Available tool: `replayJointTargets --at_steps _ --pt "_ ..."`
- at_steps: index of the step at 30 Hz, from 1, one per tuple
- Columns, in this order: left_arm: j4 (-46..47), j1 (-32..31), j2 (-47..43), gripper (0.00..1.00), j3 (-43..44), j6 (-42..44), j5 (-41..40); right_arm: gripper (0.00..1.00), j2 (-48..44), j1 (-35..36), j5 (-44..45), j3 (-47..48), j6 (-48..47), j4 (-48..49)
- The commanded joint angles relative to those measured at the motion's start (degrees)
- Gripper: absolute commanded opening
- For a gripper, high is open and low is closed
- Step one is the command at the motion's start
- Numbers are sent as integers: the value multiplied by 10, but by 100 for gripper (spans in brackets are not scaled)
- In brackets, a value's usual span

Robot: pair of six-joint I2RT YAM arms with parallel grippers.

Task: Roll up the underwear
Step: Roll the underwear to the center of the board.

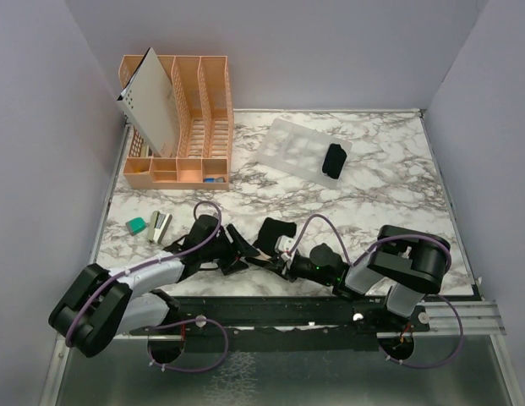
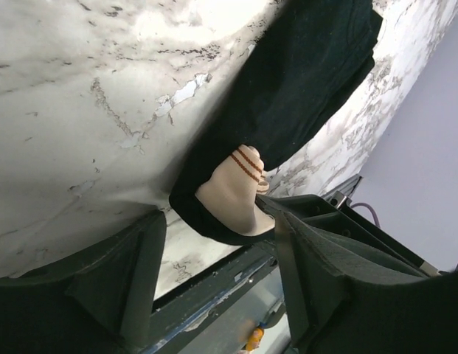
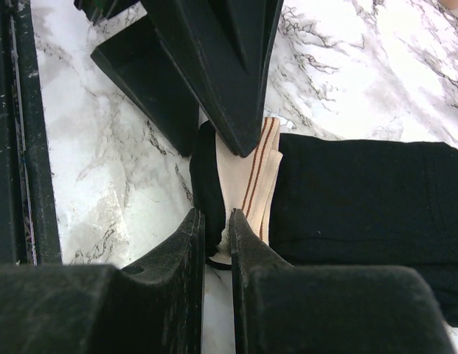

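- right gripper (image 3: 216, 225): jaws narrow, pinched on the edge of the tan band (image 3: 259, 177) of the underwear (image 3: 361, 199). prob an anchor grip, pinning the waistband end so the cloth won't slide while the other hand works.
- left gripper (image 2: 217, 221): jaws wide, holding nothing. the band end sits betw its fingers (image 2: 317, 258). in the right wrist view one of its fingertips is over the band, just beside the right gripper's tips; touching or not, can't tell. my read: it's set to scoop/tuck the band end to start the roll.
- both hands meet tip to tip at the same end of the cloth w/ the band betw them, so the roll prob starts at the band.
- underwear lies flat on the table (image 3: 110, 162), folded to a strip, not rolled yet. band end points at the grippers, black body runs away from them.
- long axis: from the right gripper it goes sideways off the jaw line, to the right of its view. from the left gripper it goes ahead past the fingertips, slanting to its right-finger side. roll axis would be across that.
- further out, well beyond both hands toward the far side: other piece, a rolled bundle (image 1: 334, 161) on a pale tray (image 1: 283, 139). looks done, so prob about halfway thru the task.
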Motion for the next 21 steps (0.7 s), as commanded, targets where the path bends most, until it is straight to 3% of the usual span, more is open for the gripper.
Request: replayJointTargets --at_steps 1,7,13,21 --pt "13 -17 45 64 -29 -33 -57 0 19 1 6 -13 6 -5" --pt "43 -19 40 51 -62 -53 -105 1 18 1 1 -22 0 9" --pt "9 -19 43 51 -47 -26 -143 1 20 0 -6 -35 -6 37" --pt "35 -19 81 50 -33 -15 -135 1 18 1 -14 -38 -19 34"
